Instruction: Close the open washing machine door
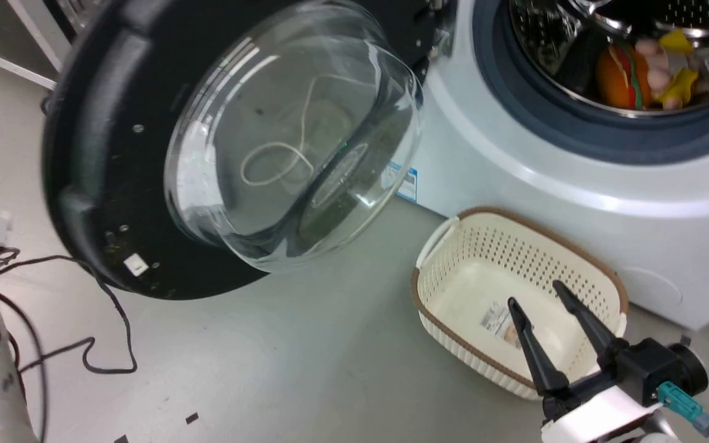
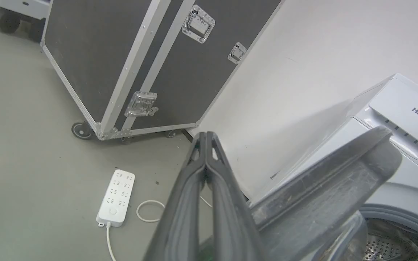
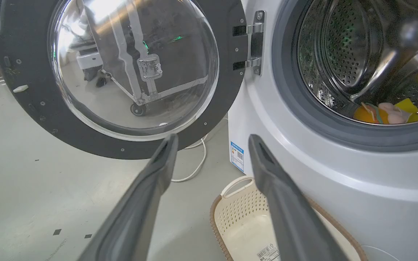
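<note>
Black-rimmed, glass-bowled washing machine door (image 1: 96, 123) hangs wide; the empty left pincer (image 2: 206, 136), fingers pressed together, sits just behind its rim. Next, I'd judge, comes a push towards the white washing machine (image 1: 576, 203). The right pincer (image 1: 532, 293) is spread and idle.

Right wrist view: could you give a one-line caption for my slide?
Open right gripper faces the washing machine door, swung wide beside the washing machine.

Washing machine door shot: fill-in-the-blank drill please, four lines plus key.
1. The washing machine door hangs ____ on its hinge.
2. The left gripper has its fingertips pressed ____.
3. The right gripper has its fingers spread above the cream ____.
4. The washing machine bears the brand name ____.
Missing words: open; together; basket; Hisense.
</note>
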{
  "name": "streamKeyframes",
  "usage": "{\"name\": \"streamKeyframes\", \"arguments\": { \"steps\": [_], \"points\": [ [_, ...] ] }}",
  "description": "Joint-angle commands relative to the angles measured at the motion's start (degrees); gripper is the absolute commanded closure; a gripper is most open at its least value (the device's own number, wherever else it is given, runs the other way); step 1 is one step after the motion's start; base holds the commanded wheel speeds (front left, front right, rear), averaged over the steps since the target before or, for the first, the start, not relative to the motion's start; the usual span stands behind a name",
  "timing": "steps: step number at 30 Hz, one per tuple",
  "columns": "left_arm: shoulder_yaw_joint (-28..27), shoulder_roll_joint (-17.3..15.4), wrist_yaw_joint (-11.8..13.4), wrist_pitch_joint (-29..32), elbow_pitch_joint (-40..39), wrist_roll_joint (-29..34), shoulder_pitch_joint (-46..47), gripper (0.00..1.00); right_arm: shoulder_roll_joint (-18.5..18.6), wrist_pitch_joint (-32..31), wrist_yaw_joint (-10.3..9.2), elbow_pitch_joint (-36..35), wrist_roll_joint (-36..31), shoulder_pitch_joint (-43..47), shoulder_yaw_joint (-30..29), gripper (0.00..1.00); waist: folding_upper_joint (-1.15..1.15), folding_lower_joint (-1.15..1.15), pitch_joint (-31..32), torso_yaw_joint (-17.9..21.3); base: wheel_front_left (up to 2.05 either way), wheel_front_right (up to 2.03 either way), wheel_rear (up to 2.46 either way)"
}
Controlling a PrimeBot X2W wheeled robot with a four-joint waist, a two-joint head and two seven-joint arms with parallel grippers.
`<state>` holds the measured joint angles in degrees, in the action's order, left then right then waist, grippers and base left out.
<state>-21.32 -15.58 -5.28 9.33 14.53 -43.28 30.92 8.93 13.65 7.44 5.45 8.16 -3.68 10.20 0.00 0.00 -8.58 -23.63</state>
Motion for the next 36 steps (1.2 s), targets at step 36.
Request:
{"name": "streamKeyframes", "arguments": {
  "steps": [36],
  "points": [
    [0.25,12.24,3.52,50.83,-12.44,-45.51,-18.46,1.00,-1.87,1.35,0.05,3.01,-1.26,-0.80,-4.42,0.00,0.00,0.00,5.49,8.20,0.00,0.00,0.00]
  ]
}}
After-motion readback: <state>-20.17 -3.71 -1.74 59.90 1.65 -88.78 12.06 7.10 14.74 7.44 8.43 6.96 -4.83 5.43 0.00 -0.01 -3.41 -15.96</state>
